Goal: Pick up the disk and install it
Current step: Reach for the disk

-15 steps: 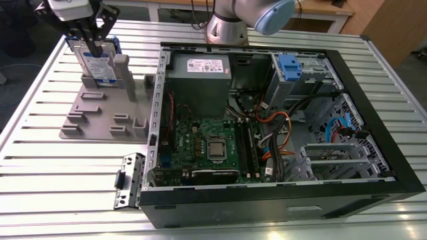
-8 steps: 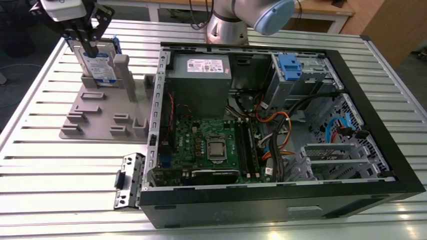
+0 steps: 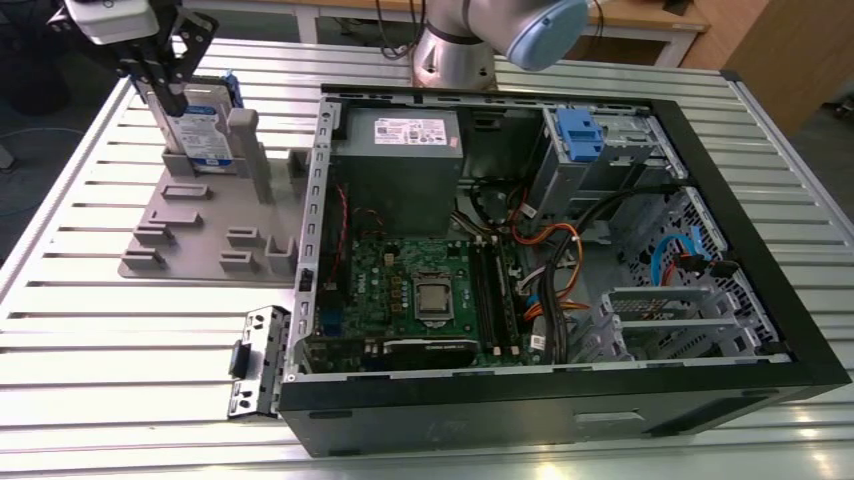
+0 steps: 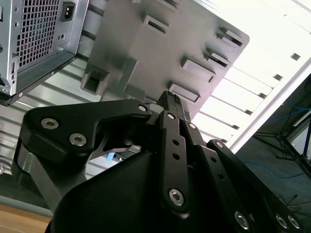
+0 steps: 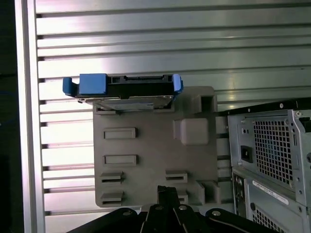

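Note:
The disk [image 3: 203, 125] stands on edge in a slot at the far end of a grey fixture plate [image 3: 200, 235], at the exterior view's left. It is silver with a white-and-blue label and blue side rails. In the first wrist view the disk [image 5: 126, 86] is seen edge-on at the plate's far end [image 5: 146, 145]. My gripper [image 3: 171, 100] hangs over the plate, in front of the disk in the exterior view. Its black fingers meet at one tip in both wrist views, gripper [image 4: 168, 97] and gripper [image 5: 167, 190], shut with nothing between them and apart from the disk.
An open computer case [image 3: 747, 230] lies to the exterior view's right of the plate, with a grey drive cage and blue tab [image 3: 587, 140] at its far corner. A loose metal bracket [image 3: 260, 360] lies by the case's near left corner. The table is slatted aluminium [image 3: 80, 330].

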Action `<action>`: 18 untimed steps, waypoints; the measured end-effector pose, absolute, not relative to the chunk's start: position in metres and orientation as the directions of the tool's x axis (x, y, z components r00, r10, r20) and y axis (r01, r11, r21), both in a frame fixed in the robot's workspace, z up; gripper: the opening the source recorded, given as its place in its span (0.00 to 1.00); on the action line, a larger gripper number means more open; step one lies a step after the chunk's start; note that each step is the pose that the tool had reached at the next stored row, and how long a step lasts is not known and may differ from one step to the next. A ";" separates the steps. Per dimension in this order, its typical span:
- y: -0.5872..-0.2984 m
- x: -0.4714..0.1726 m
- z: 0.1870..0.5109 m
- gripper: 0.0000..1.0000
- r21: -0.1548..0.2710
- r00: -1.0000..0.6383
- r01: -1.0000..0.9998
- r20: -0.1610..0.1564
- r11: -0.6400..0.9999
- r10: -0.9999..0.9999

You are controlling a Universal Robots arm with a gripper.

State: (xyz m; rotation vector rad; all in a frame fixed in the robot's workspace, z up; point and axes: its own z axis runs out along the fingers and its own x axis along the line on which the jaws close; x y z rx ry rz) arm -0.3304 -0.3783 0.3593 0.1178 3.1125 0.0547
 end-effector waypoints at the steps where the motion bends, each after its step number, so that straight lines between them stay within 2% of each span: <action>1: -0.378 -0.331 0.359 0.10 0.036 -0.997 0.075 -0.025 0.997 0.076; 18: -0.372 -0.352 0.355 0.10 0.035 -0.997 0.075 -0.025 0.997 0.076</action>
